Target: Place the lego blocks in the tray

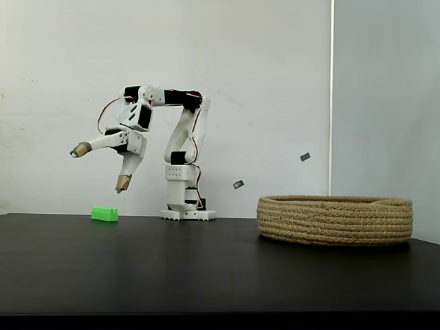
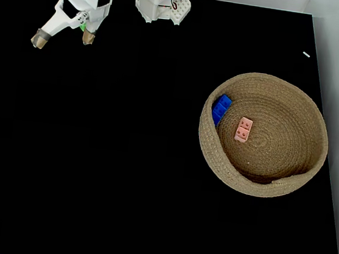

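A green brick (image 1: 104, 214) lies flat on the table. The blue brick (image 2: 220, 109) and salmon brick (image 2: 243, 129) lie inside the round rope tray (image 2: 261, 183).

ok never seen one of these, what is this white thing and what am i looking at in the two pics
The white thing is a small robot arm bolted to a black table. At its end is a two-finger gripper, a claw for picking things up. It hangs open in the air, holding nothing.

One fixed view looks from the side at table height; the other looks down from above.

A green lego brick lies on the table below the gripper. From above only a sliver of it peeks out under the arm. The round rope basket is the tray. Looking down into it, you can see a blue brick against its wall and a salmon-orange brick near the middle.
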